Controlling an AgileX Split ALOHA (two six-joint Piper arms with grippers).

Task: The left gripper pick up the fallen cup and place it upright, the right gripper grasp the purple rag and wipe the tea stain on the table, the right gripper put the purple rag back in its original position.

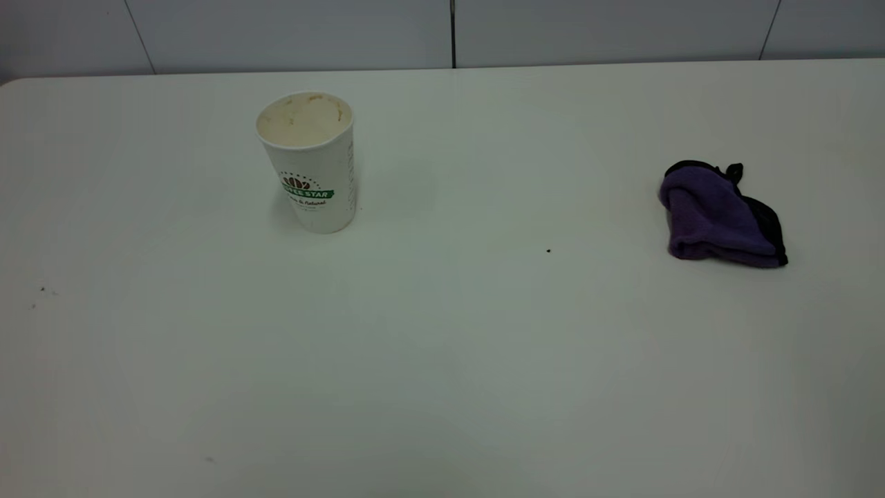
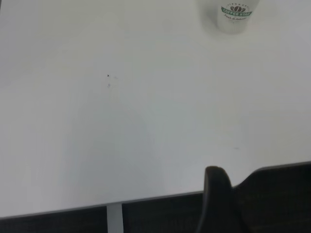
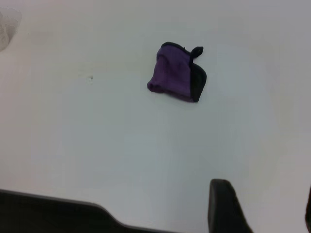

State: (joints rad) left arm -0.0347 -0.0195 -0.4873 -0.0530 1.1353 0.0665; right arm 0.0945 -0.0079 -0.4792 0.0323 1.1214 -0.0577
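A bare test bench in a lab-like room: a plain white counter (image 1: 442, 360) backed by pale wall panels (image 1: 290, 31) with dark seams, holding only a paper cup (image 1: 311, 166) and a purple rag (image 1: 719, 218).

Dim, even light with a greenish-grey cast falls on the bench (image 1: 442, 360). The cup (image 1: 311, 162) throws a faint, soft shadow. No glare. Both wrist views look soft and slightly blurred.

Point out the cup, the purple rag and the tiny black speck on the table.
The cup (image 1: 314, 176): exterior view, on its printed green band.
The purple rag (image 1: 712, 218): exterior view, on its purple fold.
The black speck (image 1: 548, 251): exterior view, on the speck itself.
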